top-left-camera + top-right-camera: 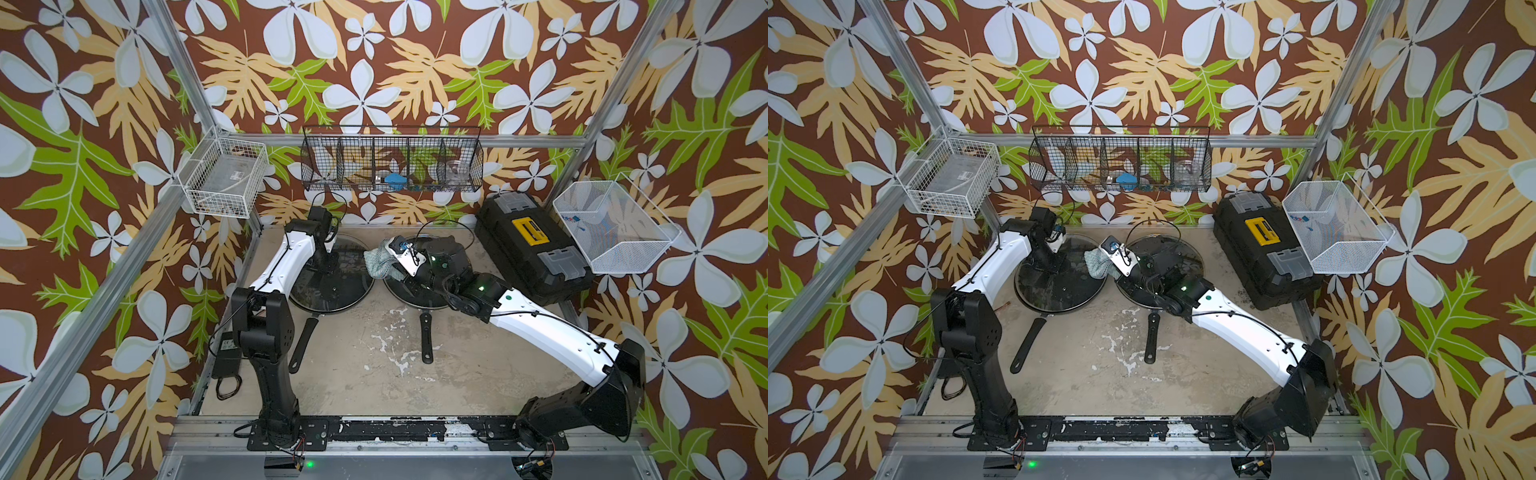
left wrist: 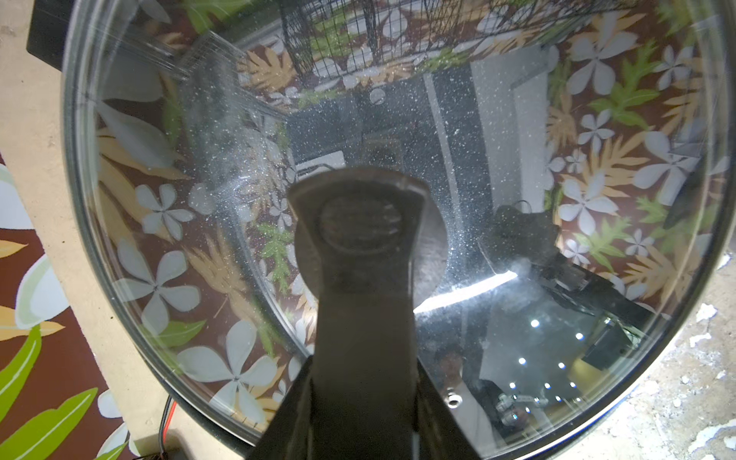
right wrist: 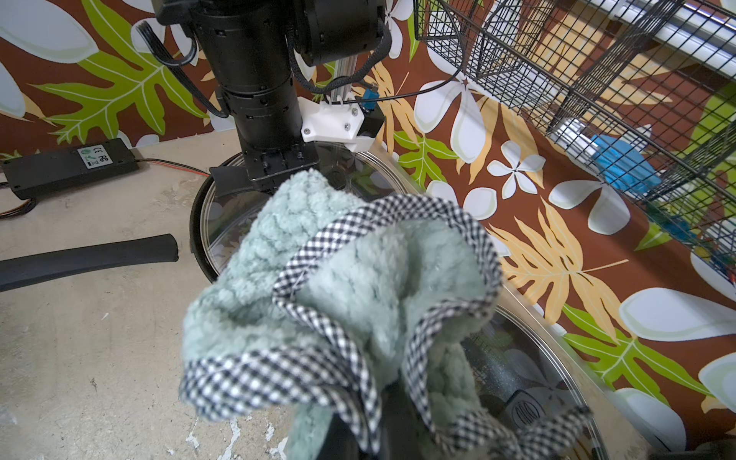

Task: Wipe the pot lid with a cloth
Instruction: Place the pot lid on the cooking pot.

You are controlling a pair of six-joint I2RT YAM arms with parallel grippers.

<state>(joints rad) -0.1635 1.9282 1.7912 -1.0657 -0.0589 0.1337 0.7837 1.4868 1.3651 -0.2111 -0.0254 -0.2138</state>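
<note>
Pinching the cloth [image 1: 375, 261] in our right gripper [image 3: 360, 436], we sat at the rim of the lid [image 1: 332, 287], its glass stretching toward our left gripper [image 2: 358, 191], clamped on the knob [image 2: 360, 227].

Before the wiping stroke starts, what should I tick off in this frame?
1. Cloth held in the right pincer: ok, bunched in its grip.
2. Left pincer shut round the knob of the left lid: ok.
3. Left lid lying flat on its pan: ok, as far as a top view shows.
4. Cloth touching the glass: cannot tell.
5. Dirt located: cannot tell; the white specks may be on the lid or in the pan beneath.
6. Arms apart: ok.
</note>
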